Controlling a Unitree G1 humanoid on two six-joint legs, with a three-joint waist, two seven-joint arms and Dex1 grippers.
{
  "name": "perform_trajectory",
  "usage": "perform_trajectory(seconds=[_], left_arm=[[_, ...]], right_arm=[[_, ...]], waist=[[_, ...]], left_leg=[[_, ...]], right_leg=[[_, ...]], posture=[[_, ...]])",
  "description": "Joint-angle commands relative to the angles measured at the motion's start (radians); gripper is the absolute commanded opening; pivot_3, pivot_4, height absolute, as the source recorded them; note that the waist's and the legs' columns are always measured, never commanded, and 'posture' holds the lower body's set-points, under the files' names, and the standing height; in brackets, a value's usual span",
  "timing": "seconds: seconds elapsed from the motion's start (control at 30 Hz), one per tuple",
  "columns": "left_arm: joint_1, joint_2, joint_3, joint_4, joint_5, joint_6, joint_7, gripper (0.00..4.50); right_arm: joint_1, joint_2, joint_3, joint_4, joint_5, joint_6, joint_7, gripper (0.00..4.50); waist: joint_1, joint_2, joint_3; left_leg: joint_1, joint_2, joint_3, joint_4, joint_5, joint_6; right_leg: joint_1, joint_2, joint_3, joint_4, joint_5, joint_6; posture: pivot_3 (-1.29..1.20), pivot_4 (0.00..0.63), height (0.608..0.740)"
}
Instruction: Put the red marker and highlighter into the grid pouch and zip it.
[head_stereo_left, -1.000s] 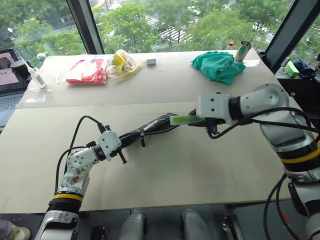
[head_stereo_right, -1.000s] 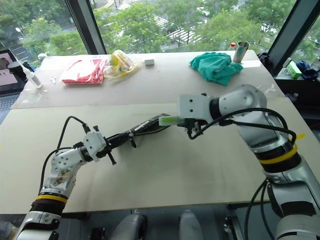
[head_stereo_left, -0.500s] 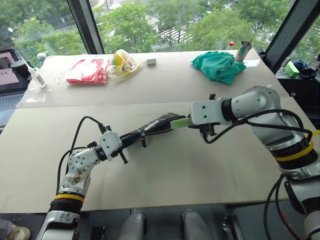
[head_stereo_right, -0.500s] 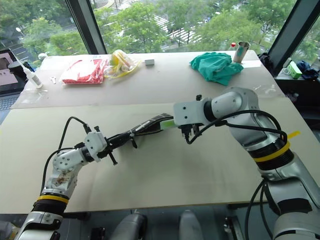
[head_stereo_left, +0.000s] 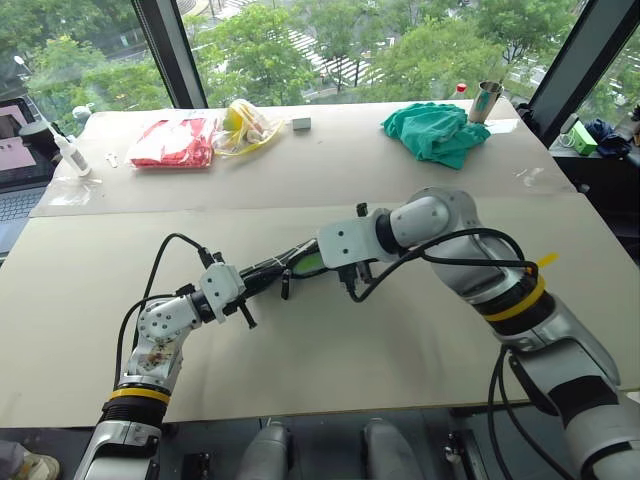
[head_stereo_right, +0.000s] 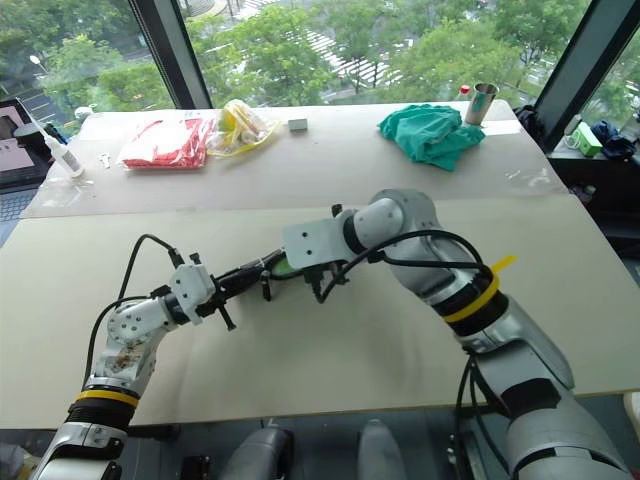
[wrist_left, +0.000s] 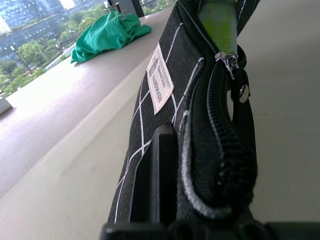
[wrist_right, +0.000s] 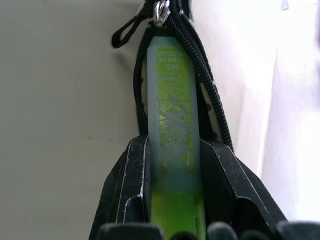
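- Landmark: the flat black fabric grid pouch (wrist_left: 165, 115) with white grid lines, white label and a black pull cord on its zipper; held up off the pale tabletop (head_stereo_left: 400, 330), long axis running from the left gripper toward the right gripper.
- Left gripper (head_stereo_left: 262, 275): fingers together, clamped on the near end of the grid pouch; the left wrist view shows a black finger (wrist_left: 162, 175) pressed flat against the grid fabric.
- Right gripper (wrist_right: 172, 165): fingers part-way apart, clamped on the highlighter (wrist_right: 172, 115), a short chunky pen with a pale translucent body and a bright lime-green end. It meets the pouch at the end far from the left gripper.
- Key relation: the highlighter's long axis lies in line with the pouch's long axis, pale end leading into the open mouth, lime end back between the right gripper's fingers. Judged, the coming move is a push along that line, then a release.
- Highlighter location: front part already between the parted zipper rows of the pouch; rear part outside.
- Red marker: cannot tell where it is; possibly already inside the pouch.
- Right wrist view: shows the zipper slider and cord loop just beyond the highlighter's tip, and teeth running down both its sides.
- Left wrist view: shows the label and the green body entering from the far end.
- Head views: show both arms converging on the pouch (head_stereo_left: 300, 262), a green glimpse (head_stereo_right: 283, 266) at the mouth.
- Risk, judged: tip may catch on the slider.
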Motion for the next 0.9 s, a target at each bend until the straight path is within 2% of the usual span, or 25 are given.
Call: perform_trajectory(seconds=[0.03, 0.07, 0.13, 0.3, 0.33, 0.5, 0.57, 0.7, 0.8, 0.9], left_arm=[[-0.011, -0.01, -0.005, -0.013, -0.003, -0.016, 0.004, 0.0], [-0.01, -0.01, -0.005, -0.014, -0.003, -0.017, 0.005, 0.0], [-0.009, -0.011, -0.005, -0.015, -0.002, -0.017, 0.008, 0.0], [-0.006, -0.007, -0.004, -0.013, -0.003, -0.017, 0.005, 0.0], [-0.006, -0.007, -0.003, -0.013, -0.003, -0.017, 0.005, 0.0], [-0.008, -0.009, -0.002, -0.016, -0.004, -0.015, 0.008, 0.0], [-0.005, -0.008, -0.001, -0.018, -0.004, -0.015, 0.009, 0.0], [0.005, -0.006, -0.001, -0.024, -0.005, -0.013, 0.011, 0.0], [0.003, -0.005, 0.0, -0.025, -0.006, -0.011, 0.012, 0.0], [0.003, -0.004, 0.001, -0.025, -0.008, -0.011, 0.012, 0.0]], right_arm=[[-0.014, 0.078, -0.001, 0.042, -0.025, -0.025, -0.102, 1.01], [-0.009, 0.091, -0.006, 0.066, -0.033, -0.027, -0.127, 2.01], [-0.002, 0.089, -0.01, 0.09, -0.046, -0.04, -0.147, 2.54], [-0.005, 0.061, -0.011, 0.08, -0.03, -0.064, -0.105, 4.24], [-0.002, 0.057, -0.008, 0.069, -0.022, -0.068, -0.093, 4.45], [-0.012, 0.014, -0.065, 0.015, 0.047, -0.027, -0.019, 4.45], [-0.052, -0.014, -0.139, 0.041, 0.087, -0.014, -0.022, 4.45], [-0.049, -0.143, -0.323, -0.028, 0.307, 0.094, 0.124, 4.45], [0.089, -0.204, -0.404, -0.165, 0.504, 0.336, 0.196, 4.45], [0.29, -0.272, -0.397, -0.267, 0.553, 0.446, 0.182, 4.45]], waist=[[0.0, 0.0, 0.0], [-0.001, 0.0, 0.0], [-0.001, 0.0, 0.0], [0.001, 0.0, 0.0], [0.0, 0.0, 0.0], [-0.003, 0.0, 0.0], [-0.001, 0.0, 0.0], [0.009, 0.0, 0.0], [0.008, 0.0, 0.0], [0.007, -0.001, -0.001]], left_leg=[[0.0, 0.0, 0.0, 0.0, 0.0, 0.0], [0.0, 0.0, 0.0, 0.0, 0.0, 0.0], [0.0, 0.0, 0.0, 0.0, 0.0, 0.0], [0.0, -0.001, 0.0, 0.0, 0.002, -0.004], [0.0, -0.001, 0.0, 0.0, 0.002, -0.003], [0.0, 0.0, 0.0, 0.0, 0.001, -0.001], [0.0, 0.0, 0.0, 0.0, 0.0, 0.0], [-0.001, -0.001, -0.001, 0.0, 0.0, 0.001], [-0.001, 0.0, -0.001, 0.0, -0.002, 0.003], [0.001, 0.001, -0.001, -0.001, -0.003, 0.005]], right_leg=[[0.0, 0.0, 0.0, 0.0, 0.0, 0.0], [0.0, 0.0, 0.0, 0.0, 0.0, 0.0], [0.0, 0.0, 0.0, 0.0, 0.0, 0.0], [0.0, -0.001, 0.0, 0.0, 0.0, 0.0], [0.0, 0.0, 0.0, 0.0, 0.0, 0.0], [-0.001, 0.0, 0.0, 0.001, 0.0, 0.0], [-0.001, 0.0, 0.0, 0.0, 0.0, 0.0], [-0.001, 0.0, 0.0, 0.0, 0.0, 0.0], [0.001, 0.0, -0.001, -0.002, 0.0, 0.0], [0.002, 0.001, -0.001, -0.001, 0.0, 0.0]], posture=[[0.0, 0.15, 0.74], [0.0, 0.15, 0.74], [0.0, 0.15, 0.74], [0.0, 0.15, 0.74], [0.0, 0.15, 0.74], [0.0, 0.15, 0.74], [0.0, 0.15, 0.74], [0.0, 0.15, 0.74], [0.0, 0.15, 0.74], [0.0, 0.15, 0.74]])
